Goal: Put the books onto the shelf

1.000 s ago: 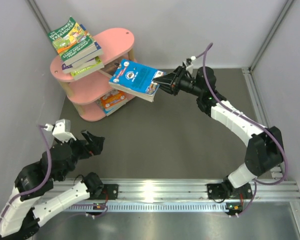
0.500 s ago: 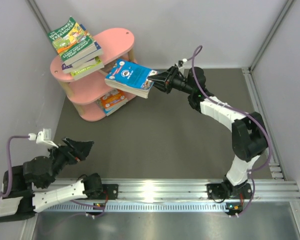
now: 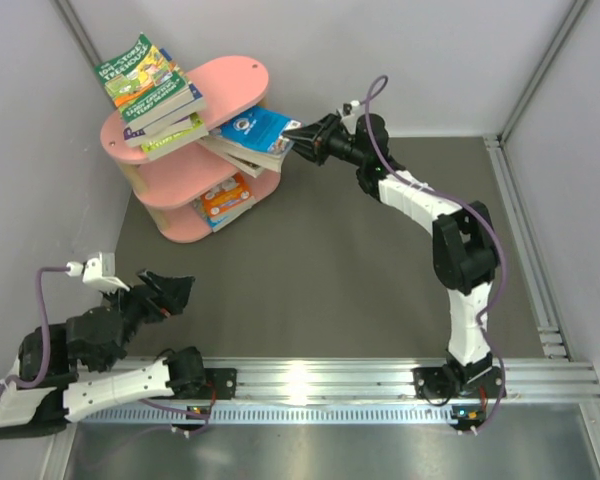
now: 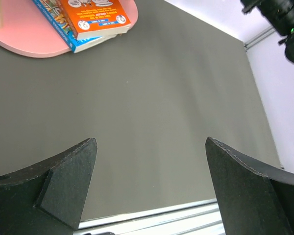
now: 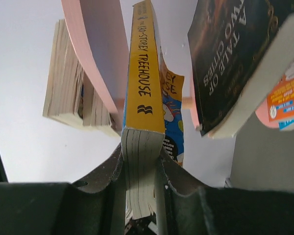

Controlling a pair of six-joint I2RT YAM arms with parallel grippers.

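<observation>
At the pink shelf [image 3: 235, 75], the right jaws pinch a blue Treehouse book [image 3: 255, 130] by its page edge, far end tucked under the top board, beside a dark-covered book [image 5: 225, 58]. Other books [image 3: 148, 85] sit stacked on the top board. The left jaws are spread wide, empty, over the tabletop [image 4: 152, 88].

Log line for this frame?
right gripper: shut on blue book, book partly under shelf top board | left gripper: open, empty

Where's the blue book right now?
Top view, upper middle: the blue book is in the right tool, far end tucked under the top board of the pink shelf, above a dark book.
</observation>
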